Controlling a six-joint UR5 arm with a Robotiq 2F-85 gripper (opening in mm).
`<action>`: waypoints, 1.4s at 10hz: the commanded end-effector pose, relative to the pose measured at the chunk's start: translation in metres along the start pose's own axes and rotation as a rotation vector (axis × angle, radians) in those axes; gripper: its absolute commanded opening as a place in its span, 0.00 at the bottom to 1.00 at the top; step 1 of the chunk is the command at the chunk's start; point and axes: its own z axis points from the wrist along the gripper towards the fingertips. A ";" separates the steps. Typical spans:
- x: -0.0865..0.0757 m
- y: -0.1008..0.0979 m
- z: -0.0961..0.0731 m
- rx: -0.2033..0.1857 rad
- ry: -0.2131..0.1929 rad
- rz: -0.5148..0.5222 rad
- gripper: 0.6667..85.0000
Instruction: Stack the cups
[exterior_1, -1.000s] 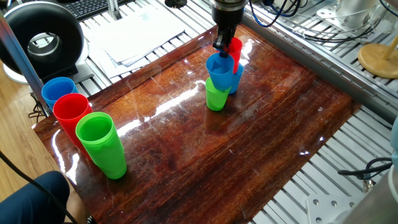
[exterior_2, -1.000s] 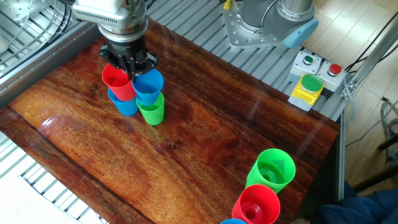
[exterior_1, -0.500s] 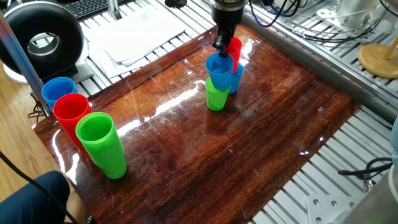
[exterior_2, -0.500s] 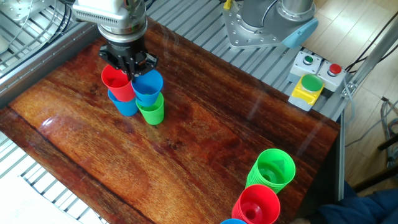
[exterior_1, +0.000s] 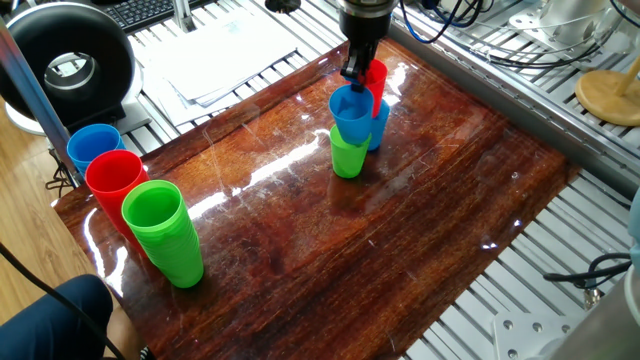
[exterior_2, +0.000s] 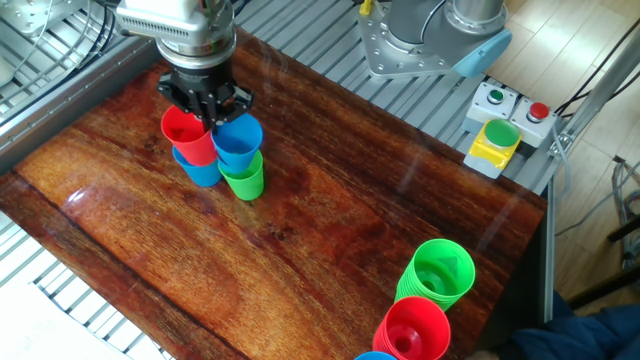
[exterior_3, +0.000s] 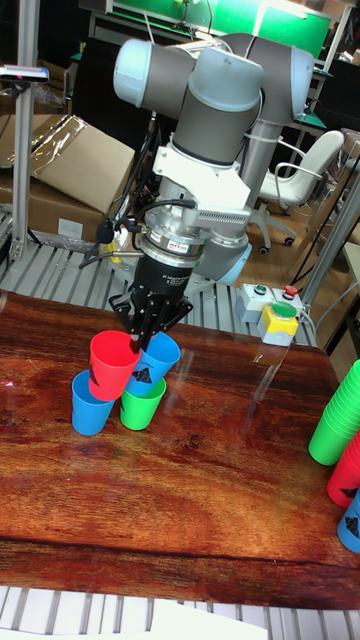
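My gripper is shut on the rim of the red cup, holding it slightly tilted just above a blue cup that stands on the table. Right beside it, a second blue cup is also held by the gripper, just over the green cup. In the one fixed view the gripper grips the red cup and the blue cup over the green cup. The tall view shows the red cup over the lone blue cup.
Tall stacks of same-size cups stand at one table corner: green, red and blue. A button box sits off the table's far edge. Metal rails surround the wooden tabletop.
The gripper and the two held cups have drifted very slightly sideways over the cups below. The other cups have not moved.
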 end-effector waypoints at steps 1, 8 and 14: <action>-0.003 0.000 -0.001 -0.007 -0.013 0.000 0.17; -0.003 0.000 0.001 -0.009 -0.022 -0.007 0.22; -0.010 -0.001 0.006 -0.011 -0.042 -0.011 0.24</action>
